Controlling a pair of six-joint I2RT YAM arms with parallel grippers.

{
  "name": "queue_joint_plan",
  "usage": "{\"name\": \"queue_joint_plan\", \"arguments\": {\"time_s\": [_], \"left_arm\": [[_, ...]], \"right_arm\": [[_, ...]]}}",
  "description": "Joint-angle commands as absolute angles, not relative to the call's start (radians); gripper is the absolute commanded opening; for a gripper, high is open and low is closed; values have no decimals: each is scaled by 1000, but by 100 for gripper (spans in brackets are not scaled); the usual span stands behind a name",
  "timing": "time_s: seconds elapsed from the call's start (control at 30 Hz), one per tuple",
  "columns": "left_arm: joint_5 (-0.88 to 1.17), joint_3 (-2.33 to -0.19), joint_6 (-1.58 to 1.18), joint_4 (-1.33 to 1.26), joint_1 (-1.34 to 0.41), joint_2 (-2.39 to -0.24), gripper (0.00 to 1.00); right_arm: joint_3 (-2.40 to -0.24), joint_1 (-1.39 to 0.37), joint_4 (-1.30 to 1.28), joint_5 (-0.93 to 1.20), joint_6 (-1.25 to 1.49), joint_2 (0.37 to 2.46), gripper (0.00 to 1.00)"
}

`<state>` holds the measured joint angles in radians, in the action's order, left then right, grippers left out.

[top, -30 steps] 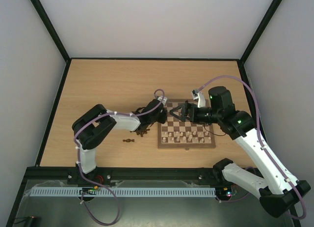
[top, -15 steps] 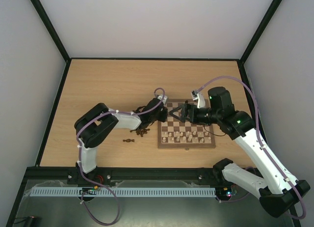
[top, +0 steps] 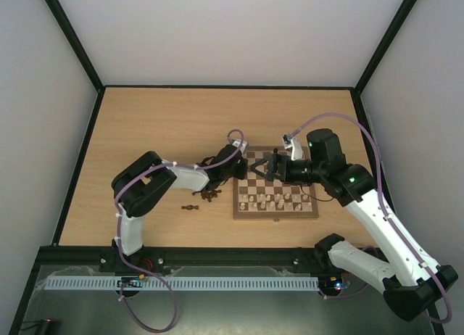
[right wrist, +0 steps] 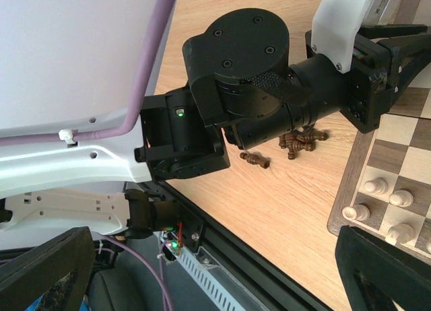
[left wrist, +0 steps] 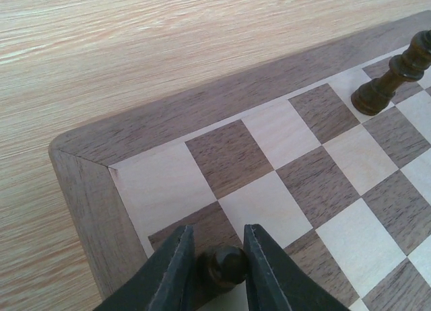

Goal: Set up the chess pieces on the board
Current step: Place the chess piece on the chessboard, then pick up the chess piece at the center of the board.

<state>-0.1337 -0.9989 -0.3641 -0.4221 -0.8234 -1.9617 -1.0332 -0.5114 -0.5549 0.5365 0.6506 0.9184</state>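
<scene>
In the left wrist view, my left gripper [left wrist: 214, 267] hangs over the board [left wrist: 202, 102] by its corner. Its jaws stand slightly parted around a dark chess piece [left wrist: 227, 265] that stands on a dark square. The piece touches the right finger; a thin gap shows on the left. Another dark piece [left wrist: 392, 74] stands a few squares away. Seen from above, the left gripper [top: 239, 168] is at the far left corner of the board [top: 275, 216]. Pale pieces [top: 275, 199] fill the near rows. My right gripper [top: 265, 164] hovers wide open over the far rows, holding nothing.
A small heap of dark pieces [top: 209, 196] lies on the table left of the board, with one more [top: 191, 205] lying alone nearer the front. The right wrist view shows that heap [right wrist: 303, 139], the left arm's wrist [right wrist: 269, 102] and the table's front rail [right wrist: 222, 284].
My left jaws have parted slightly around the dark piece. The left arm has crept a little to the right. The right arm has not moved.
</scene>
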Motion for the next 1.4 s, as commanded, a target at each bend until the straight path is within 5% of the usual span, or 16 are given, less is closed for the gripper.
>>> {"name": "queue_joint_plan", "arguments": {"time_s": [0.0,0.77,0.9,1.07,1.37], "left_arm": [[-149,-1009,-364,-425,-816,-1983,25],[-204,-959,-322,-359,-852,-1661,59],[-206,-961,-306,-329,-872,-1554,70],[-198,-971,-298,-249,-883,-1419,98],[-234,-907,-322,-112,-897,-1163,99]], "right_arm": [[-1018,-508,-554,562,639,915,99],[-998,-508,-522,567,617,933,99],[-1025,-508,-531,562,599,943,99],[-1027,-508,-527,563,598,932,99],[-1037,-508,-541,547,575,934,99]]}}
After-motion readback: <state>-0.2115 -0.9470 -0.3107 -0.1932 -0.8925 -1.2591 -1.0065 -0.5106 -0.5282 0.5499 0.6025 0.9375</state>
